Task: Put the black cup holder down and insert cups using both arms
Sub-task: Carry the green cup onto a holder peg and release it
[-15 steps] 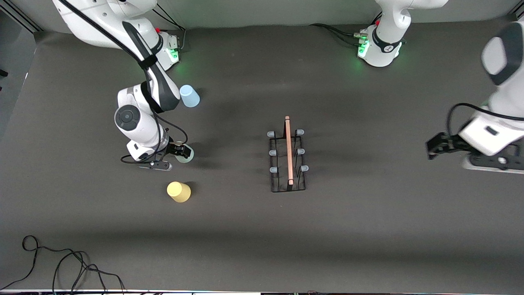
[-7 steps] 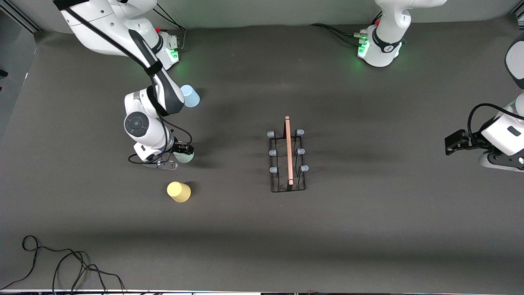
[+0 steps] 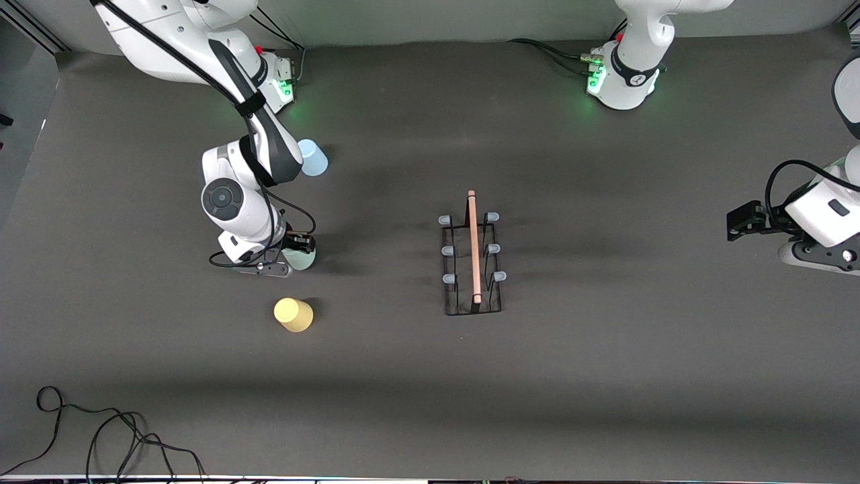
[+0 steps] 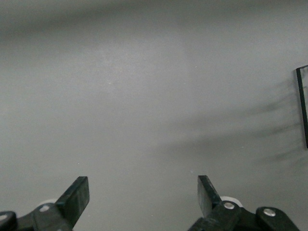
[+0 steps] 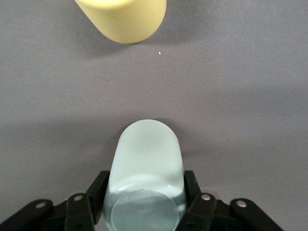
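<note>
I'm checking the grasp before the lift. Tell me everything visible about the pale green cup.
The green cup is a small tapered cup, plastic by its look, pale mint and smooth. It stands upside down on the dark table, flat base up. The right pincer is shut on it, one finger on each side near the top. It sits toward the right arm's end of the table, farther from the front camera than the yellow cup and nearer than the blue cup, touching neither.

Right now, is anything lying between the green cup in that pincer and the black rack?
Nothing visible. The right pincer grips the pale green cup, and only bare table separates it from the black cup holder.
</note>
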Action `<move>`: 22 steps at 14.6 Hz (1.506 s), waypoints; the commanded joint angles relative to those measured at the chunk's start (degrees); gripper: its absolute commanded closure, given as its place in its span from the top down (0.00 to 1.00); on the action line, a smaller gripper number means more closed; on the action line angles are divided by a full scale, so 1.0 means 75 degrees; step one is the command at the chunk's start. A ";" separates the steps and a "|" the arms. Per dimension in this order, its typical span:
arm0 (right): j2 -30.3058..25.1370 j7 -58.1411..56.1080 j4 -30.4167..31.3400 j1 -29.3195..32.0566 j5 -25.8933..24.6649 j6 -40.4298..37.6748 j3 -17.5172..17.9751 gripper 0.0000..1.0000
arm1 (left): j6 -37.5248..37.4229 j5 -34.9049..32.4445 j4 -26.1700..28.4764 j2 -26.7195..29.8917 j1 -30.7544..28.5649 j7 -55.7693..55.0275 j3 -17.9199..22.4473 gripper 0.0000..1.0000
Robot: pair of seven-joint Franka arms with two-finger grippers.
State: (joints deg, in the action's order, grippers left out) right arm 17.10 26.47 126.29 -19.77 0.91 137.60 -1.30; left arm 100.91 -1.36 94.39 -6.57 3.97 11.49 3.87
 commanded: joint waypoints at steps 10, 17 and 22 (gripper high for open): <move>-0.0008 0.3685 -0.3454 -0.1956 0.1167 -0.2925 -0.0014 0.00 | -0.0142 0.0389 -0.0175 0.0220 -0.0036 0.0026 -0.0083 1.00; 0.1246 0.5598 -0.5014 -0.3339 0.1122 -0.2831 -0.0026 0.00 | -0.0270 -0.0026 -0.0444 0.0150 -0.0037 -0.0068 -0.0059 1.00; 0.1668 0.5974 -0.5214 -0.3563 0.1074 -0.2363 -0.0037 0.00 | -0.0318 -0.0029 -0.0433 0.0150 -0.0072 -0.0442 -0.0059 1.00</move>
State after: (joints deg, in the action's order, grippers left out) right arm 27.77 69.00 89.57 -45.53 9.08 118.66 -0.91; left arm 99.67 -0.55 92.14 -5.26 3.64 10.20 3.75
